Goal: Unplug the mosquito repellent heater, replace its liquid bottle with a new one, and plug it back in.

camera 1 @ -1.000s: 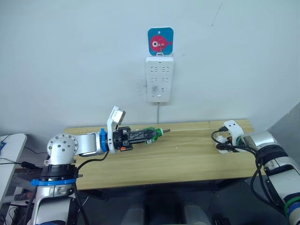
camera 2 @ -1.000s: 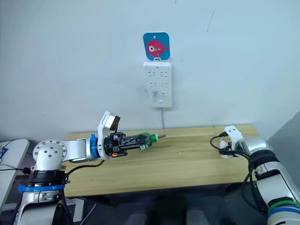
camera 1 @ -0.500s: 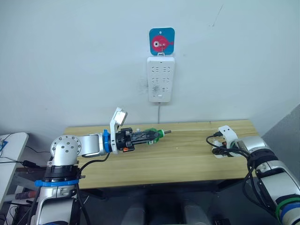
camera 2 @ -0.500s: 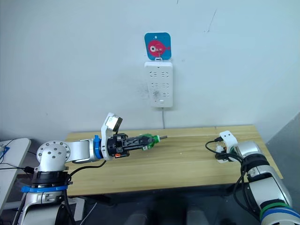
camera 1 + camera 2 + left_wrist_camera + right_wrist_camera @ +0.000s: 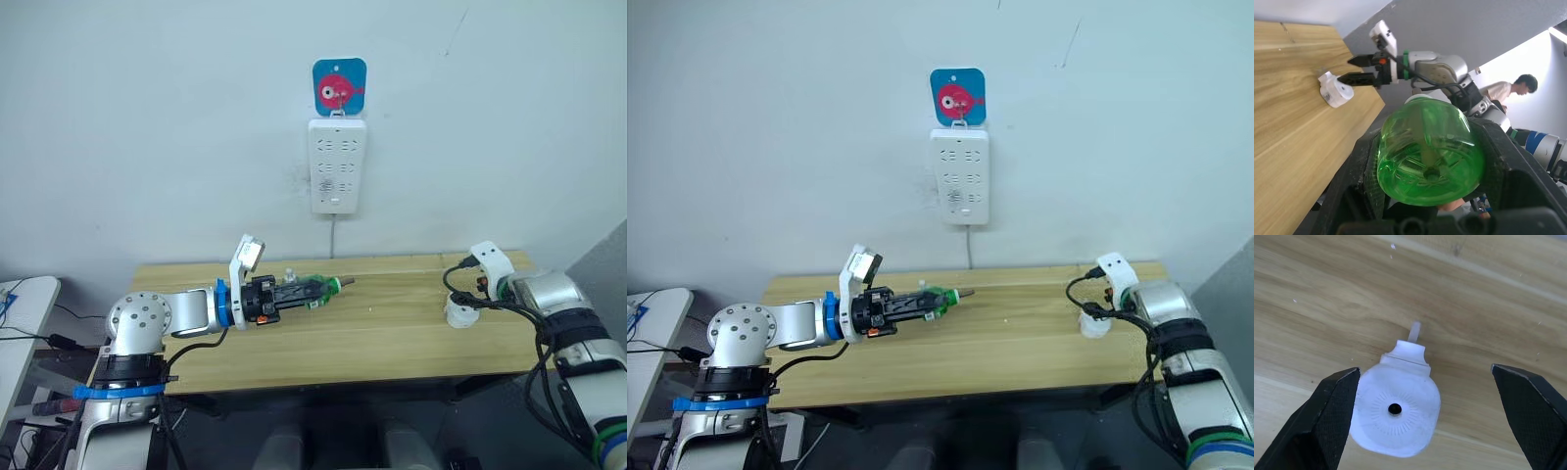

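Observation:
The mosquito repellent heater (image 5: 458, 311), a small white rounded plug-in body, lies by itself on the table near the right end, with no bottle in it. My right gripper (image 5: 1425, 370) hovers just above it, open, one finger on either side and neither touching. Over the left middle of the table, my left gripper (image 5: 312, 288) is shut on a small green bottle (image 5: 1430, 156). It holds the bottle level, neck pointing right. The left wrist view also takes in the heater (image 5: 1334, 90) and the right gripper (image 5: 1359, 68).
A tall white power strip (image 5: 337, 164) hangs on the wall above the table's middle, under a blue and pink fish hook (image 5: 339, 86). Its cord drops behind the wooden table (image 5: 392, 343). A person (image 5: 1518, 85) stands beyond the table's right end.
My right gripper has opened wider and lifted a little, staying above the heater lying alone on the table. The left gripper keeps the green bottle and has barely shifted.

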Controlling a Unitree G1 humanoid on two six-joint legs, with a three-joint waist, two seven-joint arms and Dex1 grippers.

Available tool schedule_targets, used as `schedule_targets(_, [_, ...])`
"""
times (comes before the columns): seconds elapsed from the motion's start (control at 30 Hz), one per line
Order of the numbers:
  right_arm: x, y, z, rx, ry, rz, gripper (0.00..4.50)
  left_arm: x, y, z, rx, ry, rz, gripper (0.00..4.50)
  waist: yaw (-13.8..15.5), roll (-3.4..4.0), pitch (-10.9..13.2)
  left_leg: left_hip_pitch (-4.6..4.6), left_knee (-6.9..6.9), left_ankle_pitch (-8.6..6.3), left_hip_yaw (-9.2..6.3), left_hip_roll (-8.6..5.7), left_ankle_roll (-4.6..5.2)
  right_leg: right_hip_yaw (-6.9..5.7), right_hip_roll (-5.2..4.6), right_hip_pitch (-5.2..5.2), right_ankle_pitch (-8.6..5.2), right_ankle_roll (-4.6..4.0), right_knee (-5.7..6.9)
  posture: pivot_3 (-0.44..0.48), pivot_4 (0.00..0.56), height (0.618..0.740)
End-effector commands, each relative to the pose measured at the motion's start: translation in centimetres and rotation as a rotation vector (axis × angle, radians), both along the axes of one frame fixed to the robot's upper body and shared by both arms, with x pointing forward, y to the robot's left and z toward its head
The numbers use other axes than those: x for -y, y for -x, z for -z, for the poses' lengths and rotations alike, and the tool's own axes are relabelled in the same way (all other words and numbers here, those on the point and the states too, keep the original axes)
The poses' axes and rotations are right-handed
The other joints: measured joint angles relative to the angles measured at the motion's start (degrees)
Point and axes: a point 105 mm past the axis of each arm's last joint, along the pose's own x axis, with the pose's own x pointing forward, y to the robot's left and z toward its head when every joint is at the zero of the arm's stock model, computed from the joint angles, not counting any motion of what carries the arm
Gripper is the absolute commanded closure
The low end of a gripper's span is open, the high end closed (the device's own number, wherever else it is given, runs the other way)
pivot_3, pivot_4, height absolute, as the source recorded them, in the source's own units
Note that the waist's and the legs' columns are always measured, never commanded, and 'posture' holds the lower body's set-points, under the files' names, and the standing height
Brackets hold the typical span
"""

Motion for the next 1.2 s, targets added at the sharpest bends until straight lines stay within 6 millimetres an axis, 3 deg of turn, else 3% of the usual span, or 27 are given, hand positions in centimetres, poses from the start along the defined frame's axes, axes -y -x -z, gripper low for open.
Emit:
schedule_targets(0.03, [-2.4,-1.4,-5.2,0.232,-0.067,-0.046,0.01,0.1,0.2,-0.8,0.065,0.030,-0.013,2.19,0.0,0.03,0.0,0.00,0.00,0.00,0.01,0.00,0.00,0.01,0.00,-0.01,0.00,0.00,0.00,0.016,0.097,0.740])
schedule_targets(0.13, [-5.4,-3.1,-9.3,0.503,-0.162,-0.076,0.01,0.4,-0.4,-0.4,0.099,0.044,-0.064,2.19,-0.1,0.05,0.0,0.04,-0.01,0.01,0.02,0.01,-0.05,0.05,0.01,-0.02,0.00,0.00,0.02,0.010,0.091,0.740])
schedule_targets(0.23, [-6.7,-4.0,-12.5,0.766,-0.210,-0.090,0.01,1.1,-1.3,-0.4,0.139,0.075,-0.121,2.19,0.3,0.04,0.0,0.06,-0.04,0.04,0.01,0.00,-0.11,0.02,0.03,-0.01,0.00,0.00,0.01,0.001,0.088,0.740])
schedule_targets(0.33, [-7.1,-4.3,-13.3,0.944,-0.156,-0.130,0.01,1.7,-2.4,-0.5,0.172,0.107,-0.175,2.19,0.9,0.00,-0.1,0.05,-0.03,0.17,0.02,-0.05,-0.33,0.01,0.00,0.02,0.01,0.00,-0.02,-0.025,0.080,0.740])
schedule_targets(0.43, [-6.4,-4.8,-13.3,1.000,-0.174,-0.058,0.01,2.4,-2.9,-0.7,0.207,0.102,-0.189,2.19,0.8,-0.05,-0.1,0.04,-0.02,0.18,0.07,-0.09,-0.35,0.04,-0.01,0.05,0.02,0.01,-0.06,-0.038,0.078,0.740])
schedule_targets(0.53, [-6.5,-4.2,-12.2,0.920,-0.376,0.001,0.01,2.7,-2.9,-0.5,0.309,0.032,-0.179,2.19,0.4,-0.04,-0.1,0.07,-0.03,0.19,0.14,-0.05,-0.35,0.11,0.01,0.02,0.03,0.01,-0.01,-0.042,0.079,0.740])
schedule_targets(0.7, [-8.3,-0.6,-10.0,0.541,-0.842,0.080,0.01,2.9,-5.0,-0.3,0.666,-0.152,-0.274,2.19,0.4,-0.01,-0.1,0.10,-0.10,0.14,0.10,0.04,-0.26,0.06,0.05,0.02,0.04,-0.06,0.01,-0.062,0.086,0.740])
schedule_targets(0.87, [-11.5,2.8,-11.7,0.183,-1.310,0.048,0.01,3.6,-6.0,0.2,1.122,-0.341,-0.260,2.19,0.3,0.07,-0.2,0.13,-0.11,0.04,0.17,0.11,-0.09,0.05,0.02,0.02,0.15,-0.26,-0.07,-0.071,0.092,0.740])
schedule_targets(1.07, [-14.3,4.2,-12.4,0.056,-1.451,0.029,0.01,5.2,-5.5,-0.4,1.321,-0.327,-0.253,2.19,0.1,0.09,-0.2,0.10,-0.34,0.04,0.19,0.14,-0.06,0.02,0.01,-0.01,0.16,-0.27,-0.15,-0.062,0.098,0.740])
schedule_targets(1.2, [-16.0,4.9,-12.8,0.021,-1.438,0.012,0.01,5.7,-5.3,-0.9,1.369,-0.307,-0.251,2.19,-0.3,0.09,-0.2,0.09,-0.33,0.05,0.22,0.14,-0.02,0.02,0.02,-0.01,0.16,-0.24,-0.12,-0.061,0.098,0.740])
